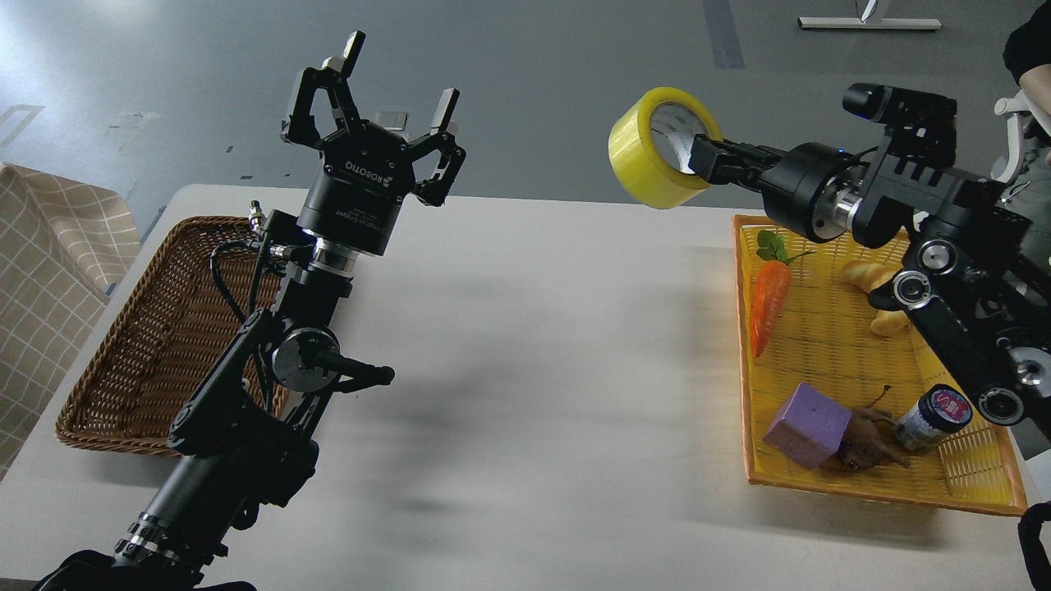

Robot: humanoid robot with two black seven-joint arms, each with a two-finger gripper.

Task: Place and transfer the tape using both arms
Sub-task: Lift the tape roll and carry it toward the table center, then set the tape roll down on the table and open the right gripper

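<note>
The tape (649, 156), a yellow roll with a pale core, hangs in the air above the table's far edge, left of the yellow basket. My right gripper (698, 156) is shut on the roll's right wall, one finger inside the core. The right arm reaches in from the right, over the yellow basket (870, 488). My left gripper (394, 78) is open and empty, pointing up, above the table's left side beside the brown wicker basket (123, 353). The tape is well to the right of it.
The yellow basket holds a carrot (769, 305), a croissant-shaped bread (877, 283), a purple block (809, 425), a brown toy (870, 447) and a small jar (936, 417). A checked cloth (49, 271) lies at the far left. The white table (542, 369) spans the middle.
</note>
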